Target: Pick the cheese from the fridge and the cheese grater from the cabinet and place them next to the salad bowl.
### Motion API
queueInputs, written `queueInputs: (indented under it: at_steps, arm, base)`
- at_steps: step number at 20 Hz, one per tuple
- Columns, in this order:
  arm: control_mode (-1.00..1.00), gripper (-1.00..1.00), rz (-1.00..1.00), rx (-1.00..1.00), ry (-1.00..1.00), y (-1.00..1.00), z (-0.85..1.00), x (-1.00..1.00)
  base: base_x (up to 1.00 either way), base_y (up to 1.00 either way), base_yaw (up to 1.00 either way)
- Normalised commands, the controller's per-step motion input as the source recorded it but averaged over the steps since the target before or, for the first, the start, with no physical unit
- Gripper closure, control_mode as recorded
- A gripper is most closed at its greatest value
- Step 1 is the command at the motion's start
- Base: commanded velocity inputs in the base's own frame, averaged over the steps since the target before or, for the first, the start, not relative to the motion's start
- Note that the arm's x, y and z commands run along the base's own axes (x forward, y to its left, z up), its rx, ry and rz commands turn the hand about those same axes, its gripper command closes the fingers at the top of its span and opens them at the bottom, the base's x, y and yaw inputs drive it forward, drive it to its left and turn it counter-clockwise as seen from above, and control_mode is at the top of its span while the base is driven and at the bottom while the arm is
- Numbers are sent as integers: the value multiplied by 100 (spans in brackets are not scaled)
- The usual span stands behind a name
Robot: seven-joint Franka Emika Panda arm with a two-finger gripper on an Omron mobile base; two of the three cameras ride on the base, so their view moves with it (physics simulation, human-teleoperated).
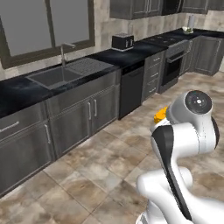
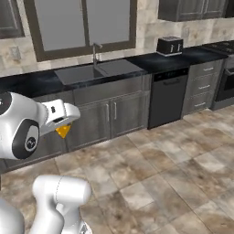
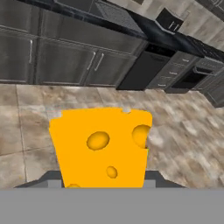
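Hand view frames the cheese [image 3: 103,148] large and close, a yellow-orange wedge with round holes in its face, seated between the gripper's [image 3: 103,183] fingers, which are closed on its lower part. Behind the wedge a tiled floor [image 3: 183,127] is seen, and beyond that a run of grey lower cabinets [image 3: 61,61] and a black dishwasher [image 3: 142,70].

From the right base view the cheese [image 2: 63,130] is seen as a small orange tip hanging under the gripper [image 2: 64,119], held in the air in front of the sink [image 2: 80,73] and lower than it, level with the cabinet doors to the sink's left. The sink is set into a dark counter [image 2: 151,58] below a window [image 2: 82,25], with a faucet [image 2: 95,52] at its back edge. A toaster [image 2: 169,45] stands on the counter well to the right of the sink, and the dishwasher [image 2: 168,96] is placed under the counter below the toaster.

From the left base view only an orange sliver of the cheese [image 1: 160,114] is shown beside the white arm [image 1: 188,127], well apart from the sink [image 1: 57,76] and out over the floor.
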Motion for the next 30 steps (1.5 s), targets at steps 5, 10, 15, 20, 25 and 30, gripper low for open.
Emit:
queueInputs:
  at_steps: [5,10,15,20,25,30]
  arm:
    - [100,100,0,0,0,0,0,0]
    - [100,100,0,0,0,0,0,0]
    - [100,100,0,0,0,0,0,0]
    - [100,100,0,0,0,0,0,0]
    - [100,100,0,0,0,0,0,0]
    - [100,100,0,0,0,0,0,0]
  base:
    - [89,-65,-9]
    - [90,-67,-6]
    - [93,-69,-5]
    - [97,-73,-4]
    - [98,-74,-3]
    - [99,-75,-3]
